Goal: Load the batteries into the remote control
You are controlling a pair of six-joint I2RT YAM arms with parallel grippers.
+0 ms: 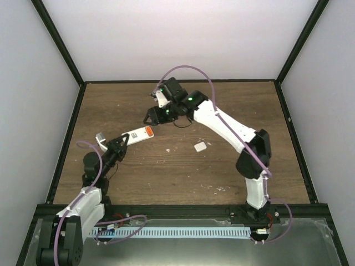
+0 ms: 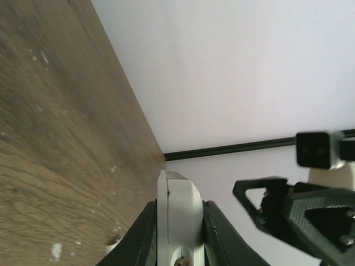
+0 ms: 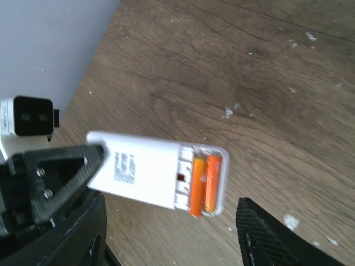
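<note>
left hand point(image 1: 121, 145): grasping remote control point(image 1: 138, 133), centre-left | batteries point(image 3: 204, 184): both lying inside it, uncovered | right hand point(image 1: 154, 115): released, upper centre

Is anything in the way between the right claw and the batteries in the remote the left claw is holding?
Nothing visible. The remote control has its compartment uncovered, both batteries lie exposed in it, and the right claw hangs open close by that end. The loose white cover lies apart on the table.
</note>
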